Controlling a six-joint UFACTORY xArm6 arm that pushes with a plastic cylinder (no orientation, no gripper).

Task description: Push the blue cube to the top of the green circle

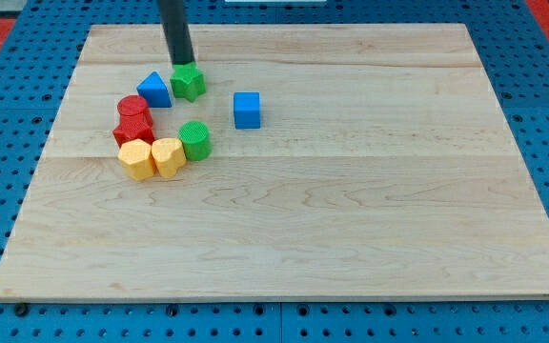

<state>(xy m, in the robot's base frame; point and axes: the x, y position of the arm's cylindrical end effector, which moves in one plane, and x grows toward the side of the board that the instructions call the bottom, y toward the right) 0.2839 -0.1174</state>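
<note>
The blue cube (247, 110) sits on the wooden board, to the upper right of the green circle (195, 140). My tip (181, 64) is at the view's top left, touching the top edge of a green star-like block (188, 82). The tip is left of and above the blue cube, apart from it. The green circle stands right of two yellow blocks.
A blue triangular block (154, 90) lies left of the green star-like block. A red cylinder (133, 108) and another red block (132, 130) sit below it. Two yellow blocks (137, 159) (168, 156) lie side by side. The board's edge (284, 297) runs along the view's bottom.
</note>
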